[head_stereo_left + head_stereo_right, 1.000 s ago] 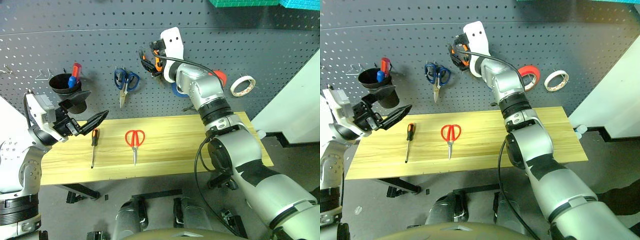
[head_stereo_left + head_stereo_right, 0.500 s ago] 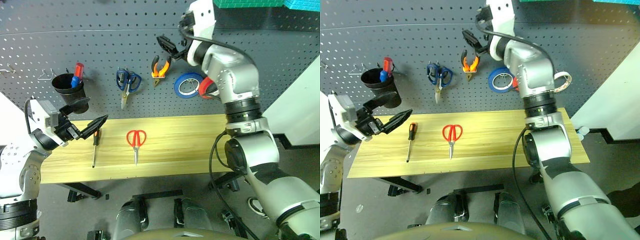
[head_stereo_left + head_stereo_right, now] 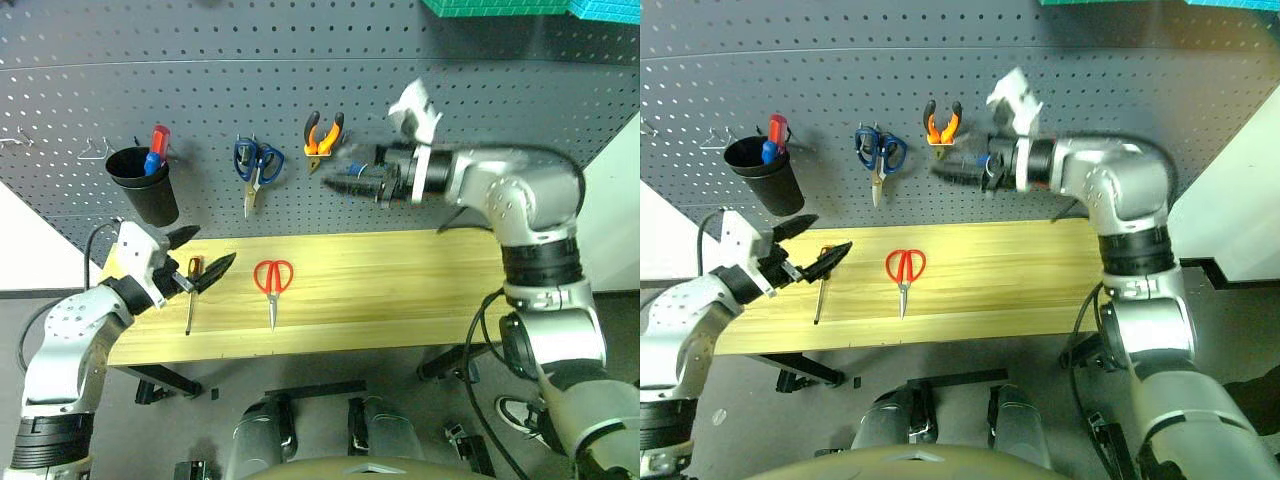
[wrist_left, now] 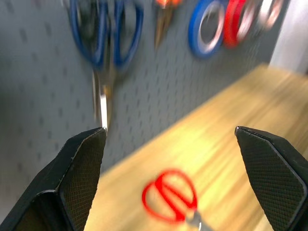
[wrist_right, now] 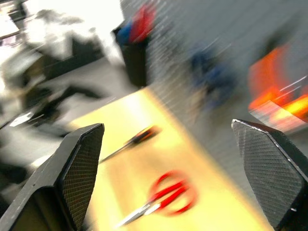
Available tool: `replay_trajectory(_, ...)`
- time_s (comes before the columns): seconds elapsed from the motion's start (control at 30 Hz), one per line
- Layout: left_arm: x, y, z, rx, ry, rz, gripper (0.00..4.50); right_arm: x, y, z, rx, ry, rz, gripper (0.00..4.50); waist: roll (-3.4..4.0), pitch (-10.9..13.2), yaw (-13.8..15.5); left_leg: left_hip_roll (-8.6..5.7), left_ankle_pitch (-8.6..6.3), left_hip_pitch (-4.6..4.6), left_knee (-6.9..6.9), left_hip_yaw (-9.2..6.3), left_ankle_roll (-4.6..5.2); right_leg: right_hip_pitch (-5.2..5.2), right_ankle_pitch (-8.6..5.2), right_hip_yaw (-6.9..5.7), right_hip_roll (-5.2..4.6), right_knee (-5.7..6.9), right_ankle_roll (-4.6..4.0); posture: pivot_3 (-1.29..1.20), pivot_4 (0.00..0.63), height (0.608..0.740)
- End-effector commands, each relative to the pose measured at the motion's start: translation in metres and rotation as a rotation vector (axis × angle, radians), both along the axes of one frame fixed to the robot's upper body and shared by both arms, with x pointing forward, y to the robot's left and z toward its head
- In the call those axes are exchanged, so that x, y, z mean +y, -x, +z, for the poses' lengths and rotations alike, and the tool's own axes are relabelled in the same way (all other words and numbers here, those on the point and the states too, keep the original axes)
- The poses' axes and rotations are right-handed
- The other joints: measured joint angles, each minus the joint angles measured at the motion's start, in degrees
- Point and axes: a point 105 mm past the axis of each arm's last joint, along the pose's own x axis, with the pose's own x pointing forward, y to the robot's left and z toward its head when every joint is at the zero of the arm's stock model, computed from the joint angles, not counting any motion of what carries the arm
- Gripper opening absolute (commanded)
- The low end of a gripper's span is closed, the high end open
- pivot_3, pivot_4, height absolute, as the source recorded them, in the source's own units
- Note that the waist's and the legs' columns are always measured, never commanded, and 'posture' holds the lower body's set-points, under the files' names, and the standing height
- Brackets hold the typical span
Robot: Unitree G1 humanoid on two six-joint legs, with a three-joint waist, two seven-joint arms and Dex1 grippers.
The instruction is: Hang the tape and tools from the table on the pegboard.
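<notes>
Two tools left on the surface (image 3: 400, 290): screwdriver (image 3: 189, 296) and red scissors (image 3: 270, 289). Pliers (image 3: 321, 134) already hang on the pegboard (image 3: 480, 90), w/ blue scissors (image 3: 254, 165) beside them; tape rolls show in the left wrist view, whitish roll (image 4: 268, 13) past the red roll (image 4: 240, 21) and blue roll (image 4: 207, 30).

Left hand (image 3: 195, 262) hovers well above the table, fingers wide apart, empty, screwdriver handle well below it, red scissors just beyond. Right hand (image 3: 345, 178) is up by the board just under the pliers, fingers apart too, nothing in it.

Handling, my guess: screwdriver is light, stiff, round-ish, so prob rolls if nudged; grip across the rubbery orange/black handle, not the thin shaft. Likely goes in the black cup (image 3: 145, 187), shaft down. Scissors lie flat, steel blades slick and thin, hard to pinch off wood; take them at the pivot or across the red loops, keeping one loop free for a hook. Neither is fragile.
</notes>
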Motion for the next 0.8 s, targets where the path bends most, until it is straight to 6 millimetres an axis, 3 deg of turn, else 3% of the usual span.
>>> replay_trajectory(0.03,-0.007,-0.005,0.004,-0.016,0.013,0.029,4.5,0.002,0.018,-0.001,-0.042,0.018,0.095,4.49,0.0,0.0,0.06,0.0,-0.01,0.0,0.02,0.0,0.02,0.01,-0.01,0.0,-0.01,0.0,-0.02,0.06,0.091,0.73)
replay_trajectory(0.17,-0.014,-0.011,-0.007,0.064,0.036,0.103,4.5,-0.004,0.021,-0.036,-0.064,0.074,0.133,4.49,-0.01,-0.01,0.31,-0.01,-0.03,0.02,0.05,-0.13,0.04,0.1,-0.03,-0.1,-0.01,-0.06,-0.04,0.06,0.104,0.73)
replay_trajectory(0.33,-0.026,-0.018,-0.03,0.167,0.031,0.19,4.5,-0.007,0.017,-0.065,-0.087,0.11,0.182,4.49,0.08,0.08,0.39,-0.03,-0.04,0.03,0.09,-0.16,0.06,0.16,-0.04,-0.11,-0.01,-0.09,-0.04,0.06,0.14,0.73)
replay_trajectory(0.63,-0.049,-0.036,-0.051,0.309,-0.029,0.303,4.5,-0.029,-0.006,-0.081,-0.064,0.146,0.163,4.49,0.38,1.76,1.49,-0.04,-0.09,0.12,0.29,-0.46,0.16,0.15,-0.15,-0.18,-0.17,-0.09,-0.19,0.04,0.254,0.73)
replay_trajectory(0.8,-0.062,-0.037,-0.063,0.398,-0.05,0.381,4.5,-0.041,-0.011,-0.09,-0.07,0.204,0.16,4.49,0.43,4.86,1.35,-0.14,-0.11,0.14,0.45,-0.69,0.22,0.37,-0.17,-0.29,-0.44,-0.03,-0.16,0.02,0.319,0.73)
